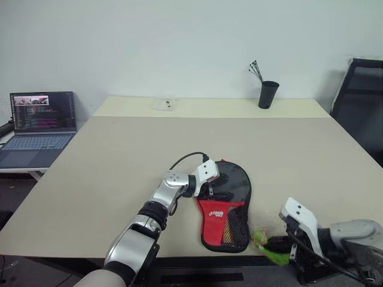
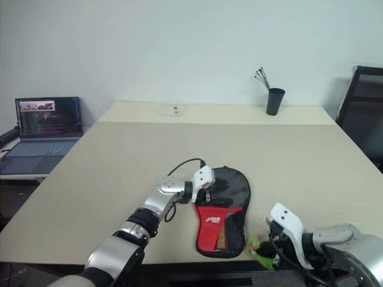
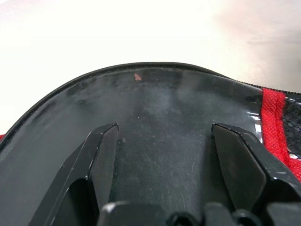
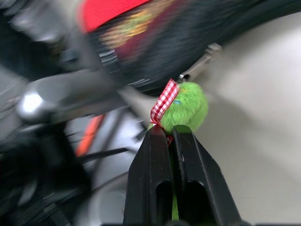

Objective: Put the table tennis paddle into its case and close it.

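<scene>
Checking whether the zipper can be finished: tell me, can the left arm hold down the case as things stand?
Probably yes: the left gripper already hovers over the case with fingers spread, nothing between.

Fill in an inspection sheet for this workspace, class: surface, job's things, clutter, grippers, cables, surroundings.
Surface: beige table, mostly bare.
Job's things: black and red case lies flat near the table's front edge; paddle not visible, cannot tell whether it is inside.
Clutter: black cup with thin sticks and a small clear item at the far edge.
Grippers: left gripper open, fingers resting on the case's black face; right gripper shut on a green fuzzy charm with a checked ribbon, at the case's handle end.
Cables: black cable looping at the left wrist.
Surroundings: open laptop on the left, black chair on the right, white wall.
</scene>
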`<state>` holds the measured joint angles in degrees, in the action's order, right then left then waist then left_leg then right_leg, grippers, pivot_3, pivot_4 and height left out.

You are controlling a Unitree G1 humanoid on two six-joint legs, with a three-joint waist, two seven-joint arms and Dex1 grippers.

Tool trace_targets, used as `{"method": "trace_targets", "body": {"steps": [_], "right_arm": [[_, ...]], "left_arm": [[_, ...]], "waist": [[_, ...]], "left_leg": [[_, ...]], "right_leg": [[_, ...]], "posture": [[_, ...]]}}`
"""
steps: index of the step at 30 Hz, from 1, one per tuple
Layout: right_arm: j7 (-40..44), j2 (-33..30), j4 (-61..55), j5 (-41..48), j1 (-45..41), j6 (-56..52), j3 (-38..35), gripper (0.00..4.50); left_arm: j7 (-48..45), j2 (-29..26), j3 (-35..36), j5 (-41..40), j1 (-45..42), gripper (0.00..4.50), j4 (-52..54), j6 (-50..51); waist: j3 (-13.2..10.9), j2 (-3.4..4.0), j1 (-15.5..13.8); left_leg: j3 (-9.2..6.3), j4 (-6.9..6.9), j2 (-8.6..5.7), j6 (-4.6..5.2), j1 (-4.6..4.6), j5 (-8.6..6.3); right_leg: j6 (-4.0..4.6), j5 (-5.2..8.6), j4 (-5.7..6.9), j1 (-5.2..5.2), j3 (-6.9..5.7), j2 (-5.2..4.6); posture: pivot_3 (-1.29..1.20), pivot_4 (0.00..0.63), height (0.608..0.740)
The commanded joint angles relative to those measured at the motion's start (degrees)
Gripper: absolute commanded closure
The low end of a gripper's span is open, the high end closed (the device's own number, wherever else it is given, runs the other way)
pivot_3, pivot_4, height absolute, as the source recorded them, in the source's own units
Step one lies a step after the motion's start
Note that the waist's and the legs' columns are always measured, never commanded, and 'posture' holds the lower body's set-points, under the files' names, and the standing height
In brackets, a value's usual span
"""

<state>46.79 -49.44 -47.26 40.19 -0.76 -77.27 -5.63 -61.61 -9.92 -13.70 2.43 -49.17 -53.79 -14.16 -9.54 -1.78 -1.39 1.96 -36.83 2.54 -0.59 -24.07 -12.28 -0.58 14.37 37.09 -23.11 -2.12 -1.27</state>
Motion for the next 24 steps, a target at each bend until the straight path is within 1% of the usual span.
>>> {"method": "trace_targets", "body": {"steps": [1,8,11,14,21,22,24], "right_arm": [[1.5,-0.5,-3.2,4.9,1.1,0.6,-1.1,4.48],[-3.1,4.1,-4.6,9.0,0.5,0.1,2.5,4.48],[-4.9,5.1,-4.8,9.7,0.3,0.1,4.0,4.48],[-6.7,4.8,-3.9,9.0,-0.1,0.4,4.5,4.48],[-7.2,2.2,-2.1,9.2,-0.7,1.7,3.5,4.48],[-7.1,1.7,-2.0,9.0,-0.9,2.3,3.5,4.02],[-7.2,0.6,-1.8,8.0,-1.2,3.5,3.7,3.52]], "left_arm": [[0.4,0.5,-2.5,3.0,2.0,1.05,-2.9,1.2],[1.0,1.0,-2.5,3.2,1.5,1.05,-3.3,1.1],[1.1,1.2,-2.5,3.2,1.4,1.05,-3.2,1.2],[1.2,1.4,-2.4,3.2,1.4,1.05,-3.1,1.2],[1.3,1.6,-2.3,3.1,1.5,1.05,-2.9,1.3],[1.3,1.7,-2.3,3.1,1.5,1.05,-2.9,1.4],[1.3,1.8,-2.3,3.0,1.5,1.05,-2.8,1.4]], "waist": [[0.0,0.02,0.0],[0.0,0.02,0.0],[0.1,0.03,0.0],[0.1,0.03,0.0],[0.1,0.03,0.0],[0.1,0.04,0.0],[0.1,0.04,0.0]], "left_leg": [[0.0,-0.02,0.0,0.0,0.0,0.0],[-0.09,-0.05,0.01,0.0,0.01,0.0],[-0.09,-0.04,0.02,0.0,0.01,0.0],[-0.08,-0.04,0.02,0.0,0.0,0.0],[-0.08,-0.05,0.01,0.0,0.0,0.0],[-0.09,-0.05,0.01,0.0,0.0,0.0],[-0.08,-0.05,0.01,0.0,0.0,0.0]], "right_leg": [[-0.01,0.0,0.01,0.0,-0.01,0.0],[-0.03,-0.02,0.01,0.05,-0.08,0.0],[-0.02,-0.02,0.0,0.05,-0.09,0.0],[-0.03,-0.02,-0.01,0.05,-0.08,0.0],[-0.02,-0.02,0.0,0.05,-0.08,0.0],[-0.02,-0.02,0.0,0.05,-0.08,0.0],[-0.02,-0.02,0.0,0.05,-0.08,0.0]], "posture": [[0.0,0.15,0.74],[0.0,0.15,0.74],[0.0,0.15,0.74],[0.0,0.15,0.74],[0.0,0.15,0.74],[0.0,0.15,0.74],[0.0,0.15,0.74]]}}
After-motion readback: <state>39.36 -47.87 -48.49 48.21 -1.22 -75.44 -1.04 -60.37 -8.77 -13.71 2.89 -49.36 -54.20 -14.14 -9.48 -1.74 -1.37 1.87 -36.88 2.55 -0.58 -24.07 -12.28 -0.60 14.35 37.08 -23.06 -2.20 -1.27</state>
